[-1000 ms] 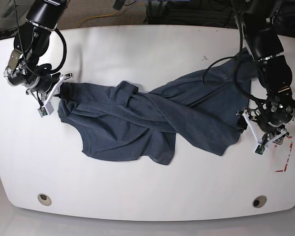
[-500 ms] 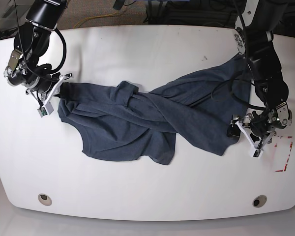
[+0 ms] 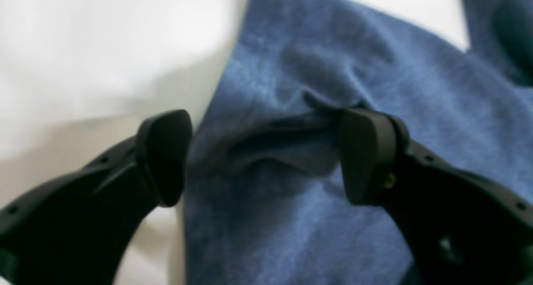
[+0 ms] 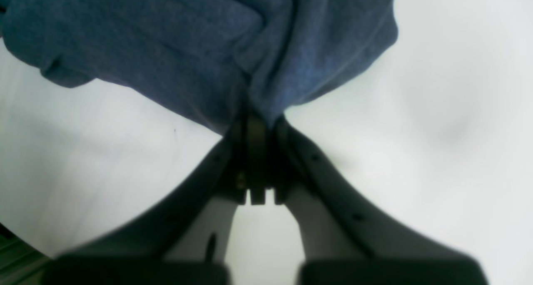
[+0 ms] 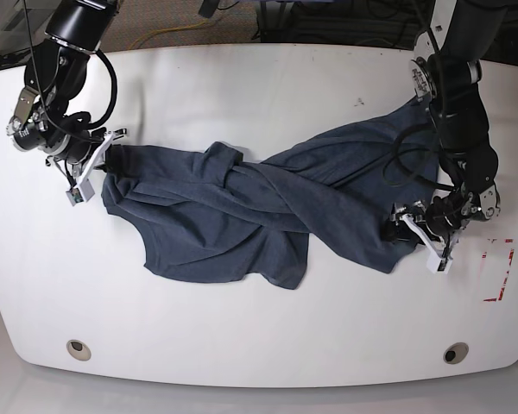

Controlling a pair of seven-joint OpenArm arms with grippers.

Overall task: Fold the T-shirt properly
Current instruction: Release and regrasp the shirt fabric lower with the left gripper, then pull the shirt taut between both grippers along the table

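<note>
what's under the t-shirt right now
The white table lies under the T-shirt and shows all around it. The twisted, bunched cloth hides the tabletop beneath, so anything underneath cannot be seen.

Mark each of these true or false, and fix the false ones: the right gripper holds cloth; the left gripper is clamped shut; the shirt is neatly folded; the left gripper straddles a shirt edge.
1. The right gripper is shut on the T-shirt. True.
2. The left gripper is clamped shut. False: its jaws stand wide apart.
3. The T-shirt is neatly folded. False: it lies twisted and bunched across the table.
4. The left gripper straddles an edge of the T-shirt. True: one finger is over bare table, the other on cloth.
</note>
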